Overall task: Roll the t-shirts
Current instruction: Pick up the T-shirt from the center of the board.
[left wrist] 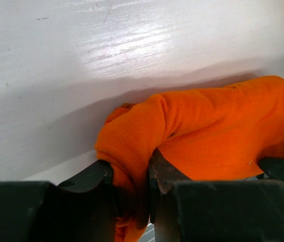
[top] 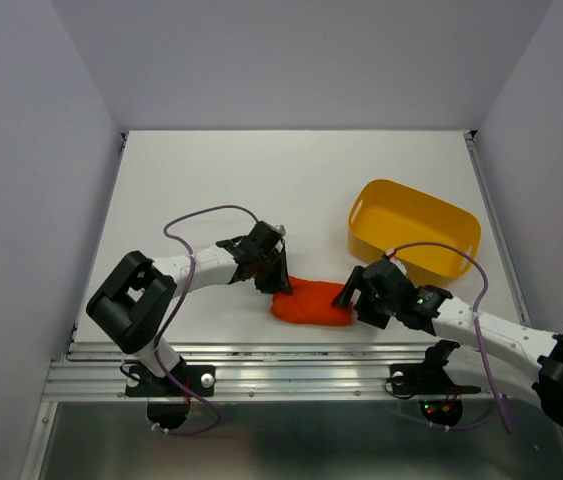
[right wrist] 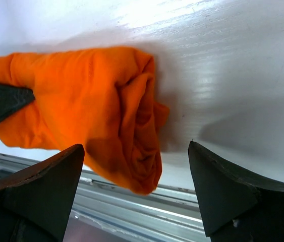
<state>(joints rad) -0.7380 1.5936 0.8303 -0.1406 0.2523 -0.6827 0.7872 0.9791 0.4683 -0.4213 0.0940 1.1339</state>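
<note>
Left hand (left wrist: 131, 174) pinches one end of rolled orange t-shirt (top: 311, 302)
Right hand (right wrist: 136, 151) stands spread at the other end; the roll lies on the white counter (top: 291, 180) near its front edge, apart from a yellow tub (top: 416, 225).

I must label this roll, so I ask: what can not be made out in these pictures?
Top view: both ends of the t-shirt, hidden under the left gripper and the right gripper.
Left wrist view: the cloth pinched in the shut jaws, cut off by the bottom edge.
Right wrist view: the t-shirt's underside, hidden by its own bulk.
</note>
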